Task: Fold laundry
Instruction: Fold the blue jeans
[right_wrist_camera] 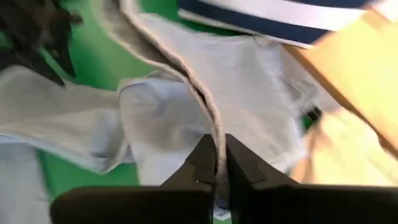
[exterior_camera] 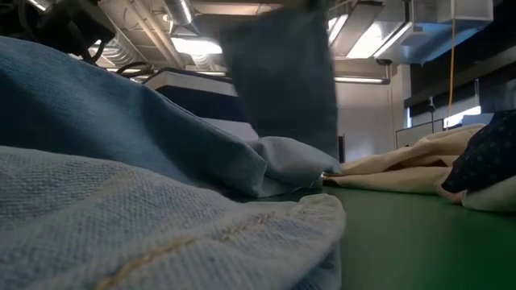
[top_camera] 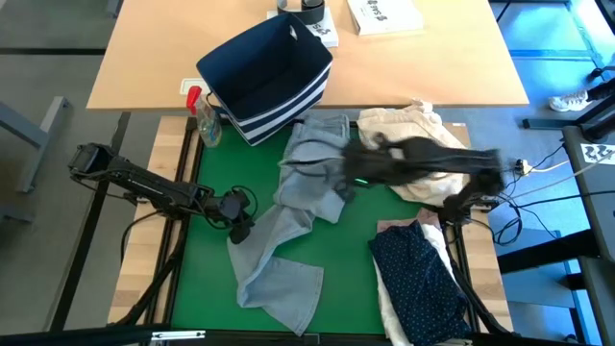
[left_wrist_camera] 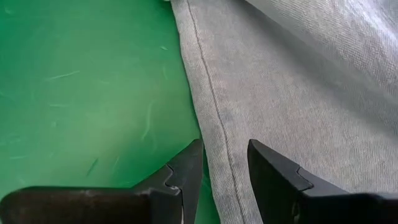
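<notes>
— Where have the jeans (top_camera: 293,226) ended up?

— Spread crumpled down the middle of the green mat (top_camera: 360,216), waist end up by the striped navy bin (top_camera: 264,77), legs trailing toward the near edge. The right gripper (right_wrist_camera: 217,163) has its fingers pinched tight on a thick seamed edge at a leg hem.

— And the left gripper (left_wrist_camera: 225,163)?

— Low over a leg, fingers partly apart, straddling the side seam (left_wrist_camera: 208,93), holding nothing as far as I can see.

— So how would you do this well?

— I'd say lift the hem slowly and let the left take that seam before pulling, otherwise the legs drag and twist instead of laying out flat
</notes>
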